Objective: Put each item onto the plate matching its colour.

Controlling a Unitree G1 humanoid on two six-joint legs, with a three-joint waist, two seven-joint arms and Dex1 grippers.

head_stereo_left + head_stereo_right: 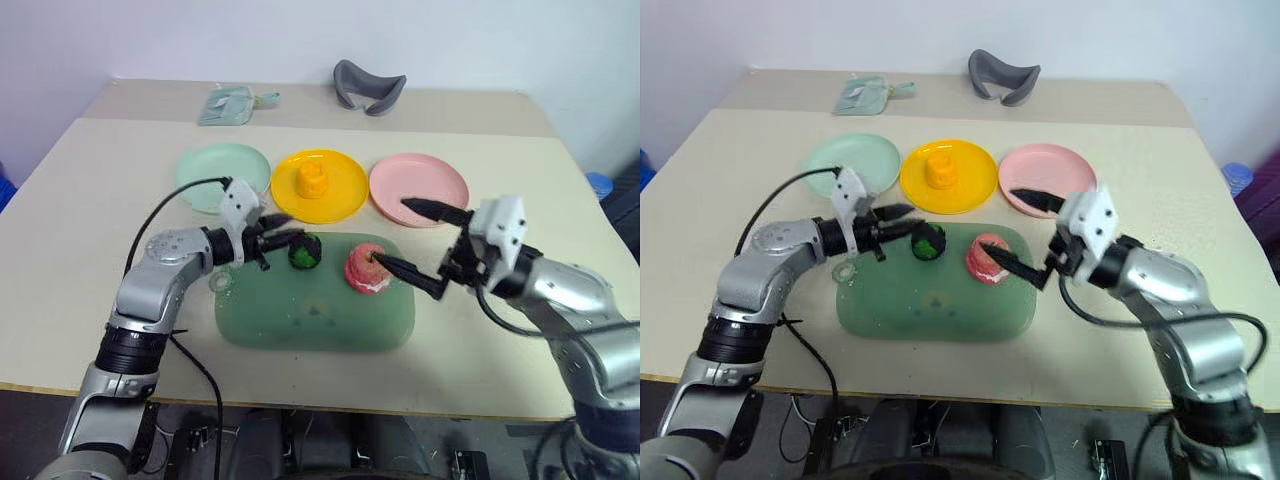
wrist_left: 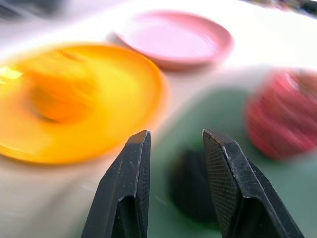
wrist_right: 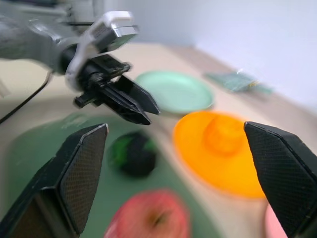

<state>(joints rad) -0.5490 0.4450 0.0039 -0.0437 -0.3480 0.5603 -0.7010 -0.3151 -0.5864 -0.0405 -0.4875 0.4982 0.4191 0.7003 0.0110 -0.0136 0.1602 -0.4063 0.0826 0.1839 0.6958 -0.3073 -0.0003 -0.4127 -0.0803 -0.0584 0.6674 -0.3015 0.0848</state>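
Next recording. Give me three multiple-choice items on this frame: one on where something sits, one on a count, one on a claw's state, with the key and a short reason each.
1. Where is the lumpy yellow-orange toy?
A. On the yellow plate
B. On the green mat
C. On the pink plate

2. How many toys lie on the green mat?
A. One
B. Two
C. Three

3. How does the right claw stand?
A. Shut on the red-pink apple
B. Shut on nothing
C. Open wide, holding nothing

Key:
1 A: it sits at the middle of the yellow plate.
2 B: the green-and-black ball and the red-pink apple lie there.
3 C: its two black fingers are spread far apart, one above the pink plate and one beside the apple.
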